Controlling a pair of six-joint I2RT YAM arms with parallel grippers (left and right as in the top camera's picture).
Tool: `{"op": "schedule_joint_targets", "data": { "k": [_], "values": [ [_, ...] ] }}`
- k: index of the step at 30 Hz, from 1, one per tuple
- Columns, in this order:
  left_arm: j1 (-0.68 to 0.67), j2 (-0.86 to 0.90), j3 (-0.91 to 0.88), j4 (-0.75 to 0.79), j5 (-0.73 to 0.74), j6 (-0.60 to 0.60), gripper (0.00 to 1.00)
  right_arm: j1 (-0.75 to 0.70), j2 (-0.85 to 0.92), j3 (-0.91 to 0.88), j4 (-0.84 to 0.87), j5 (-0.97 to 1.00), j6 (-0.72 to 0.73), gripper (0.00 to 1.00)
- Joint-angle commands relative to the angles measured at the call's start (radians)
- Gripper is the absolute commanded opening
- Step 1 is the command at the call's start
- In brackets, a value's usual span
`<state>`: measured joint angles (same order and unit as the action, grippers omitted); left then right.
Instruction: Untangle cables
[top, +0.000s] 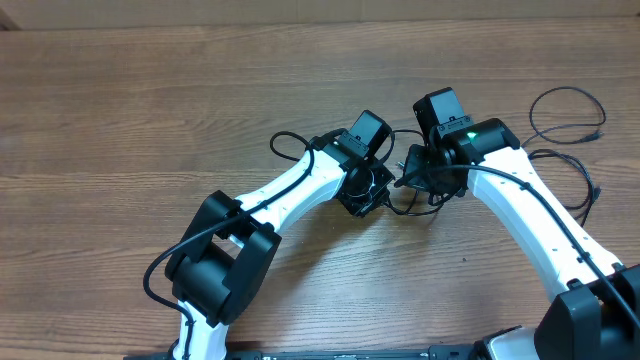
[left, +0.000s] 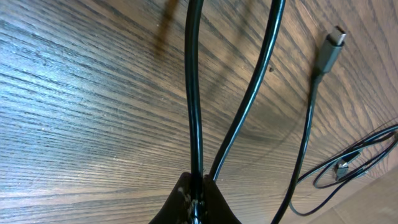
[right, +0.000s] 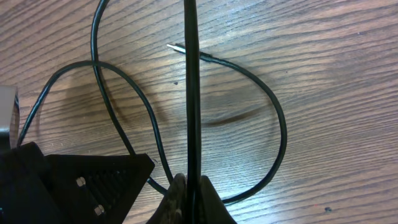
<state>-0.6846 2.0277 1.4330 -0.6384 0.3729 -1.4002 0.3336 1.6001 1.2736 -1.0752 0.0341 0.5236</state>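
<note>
Black, thin cables sit in a knot at the middle of the desk, in the small gap between the two claws. The right claw is clenched on one strand, which runs straight and tight away from its fingertips and is lifted off the wood. Under that strand a slack loop lies flat and ends in a silvery tip; another bend crosses to its left. The left claw is also clenched on a cable, which rises straight from its fingertips. A second length leaves just beside it and bends off to the right. Right of these in the left wrist view, a grey plug rests on the desk, its cord trailing toward a small coil by the picture's edge. From overhead, more loops lie at the far right, well apart from the knot. The white arms reach in from the near side and angle toward each other. The desk is brown wood with a clear grain.
</note>
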Motion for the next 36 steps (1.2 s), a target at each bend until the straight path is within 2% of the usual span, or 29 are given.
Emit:
{"op": "schedule_joint_targets", "data": {
  "k": [1, 7, 19, 21, 22, 28, 31, 32, 34, 36],
  "values": [
    [0.019, 0.011, 0.003, -0.010, -0.013, 0.051, 0.04, -0.004, 0.001, 0.024, 0.000, 0.018, 0.003, 0.04],
    [0.106, -0.063, 0.003, -0.069, -0.014, 0.149, 0.04, -0.004, 0.001, 0.024, -0.025, 0.079, 0.005, 0.04],
    [0.375, -0.412, 0.003, -0.125, -0.009, 0.481, 0.04, -0.004, 0.001, 0.024, -0.051, 0.130, 0.004, 0.04],
    [0.431, -0.474, 0.003, -0.169, -0.006, 0.587, 0.04, -0.004, 0.001, 0.024, -0.058, 0.149, 0.004, 0.04],
    [0.469, -0.511, 0.003, -0.203, -0.007, 0.689, 0.05, -0.004, 0.001, 0.024, -0.058, 0.149, 0.004, 0.04],
    [0.523, -0.558, 0.003, -0.371, -0.011, 0.917, 0.04, -0.004, 0.001, 0.024, -0.048, 0.149, 0.004, 0.04],
    [0.523, -0.555, 0.003, -0.447, -0.027, 1.002, 0.12, -0.004, 0.001, 0.024, -0.037, 0.149, 0.003, 0.04],
    [0.522, -0.554, 0.003, -0.471, -0.044, 1.028, 0.17, -0.004, 0.001, 0.024, -0.034, 0.149, 0.003, 0.04],
    [0.522, -0.554, 0.003, -0.507, -0.073, 1.043, 0.34, -0.004, 0.001, 0.024, -0.028, 0.149, 0.003, 0.04],
    [0.522, -0.554, 0.003, -0.533, -0.111, 1.051, 0.39, -0.004, 0.001, 0.025, -0.016, 0.148, 0.003, 0.04]
  ]
}}
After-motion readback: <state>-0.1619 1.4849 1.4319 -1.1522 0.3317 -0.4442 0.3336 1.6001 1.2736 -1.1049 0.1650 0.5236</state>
